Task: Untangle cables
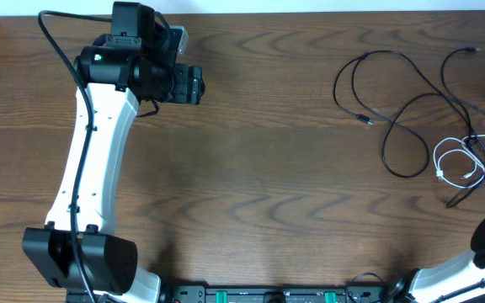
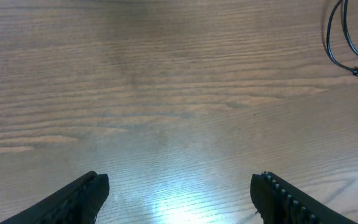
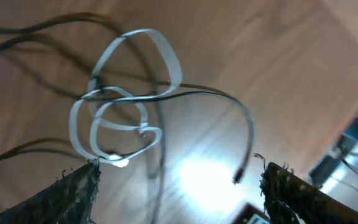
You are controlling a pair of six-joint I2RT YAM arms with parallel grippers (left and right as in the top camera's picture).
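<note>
Cables (image 1: 407, 103) lie gathered at the right end of the wooden surface (image 1: 259, 177), well apart from the left arm. The black cords sprawl in wide loops, and the white cable (image 3: 145, 31) sits coiled near the right edge with black strands crossing through it. Right tool (image 3: 179, 186) hangs over that knot, jaws spread wide and gripping nothing. The white coil's lowest loop shows beside one finger (image 3: 79, 190) in the view (touching or not, the blur won't say), so the position reads as a set-up for working on the crossing. A black plug end (image 3: 238, 177) lies on the wood nearer the other finger. Left tool (image 2: 179, 193) is open too, over bare wood at the far left, likely parked clear of the work. Only one black loop (image 2: 334, 43) reaches the corner of its view. In the way: black strands threaded through the white coil will probably drag along if either is lifted, and the surface's edge runs close beside the knot.
</note>
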